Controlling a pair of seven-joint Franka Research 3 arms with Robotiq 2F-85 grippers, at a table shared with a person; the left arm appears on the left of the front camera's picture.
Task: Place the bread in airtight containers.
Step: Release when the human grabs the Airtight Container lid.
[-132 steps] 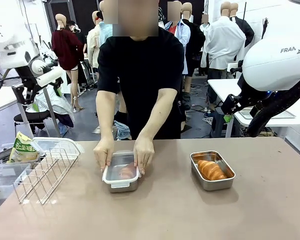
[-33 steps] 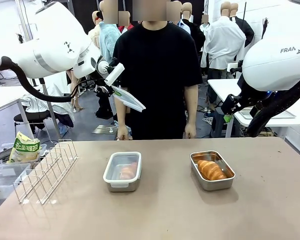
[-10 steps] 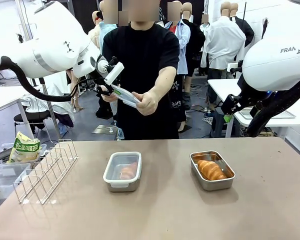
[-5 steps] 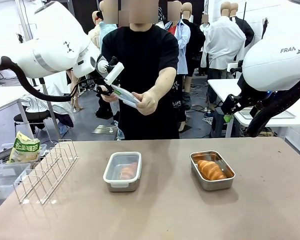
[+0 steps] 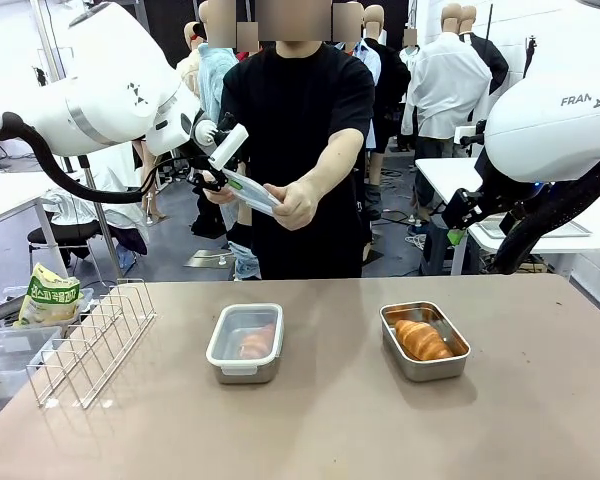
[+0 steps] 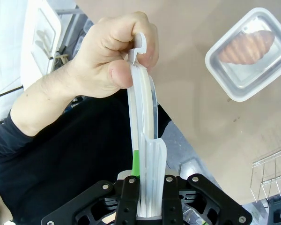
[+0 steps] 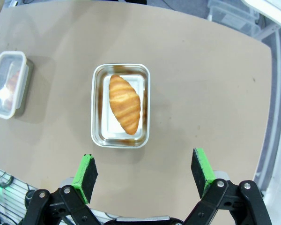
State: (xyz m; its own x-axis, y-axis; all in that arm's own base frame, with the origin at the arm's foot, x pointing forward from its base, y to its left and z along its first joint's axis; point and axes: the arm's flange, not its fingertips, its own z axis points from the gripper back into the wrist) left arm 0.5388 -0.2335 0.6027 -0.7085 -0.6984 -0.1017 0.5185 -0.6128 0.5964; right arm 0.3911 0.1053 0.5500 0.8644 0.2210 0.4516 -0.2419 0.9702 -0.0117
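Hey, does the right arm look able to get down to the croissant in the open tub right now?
Probably yes. The right pincer hangs open above the uncovered tub, and the croissant lies bare with nothing between them. The lid is up in the left pincer and the person's hand.

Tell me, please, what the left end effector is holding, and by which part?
The translucent lid, clamped on one end by the left end effector; the person's hand pinches the opposite end's tab.
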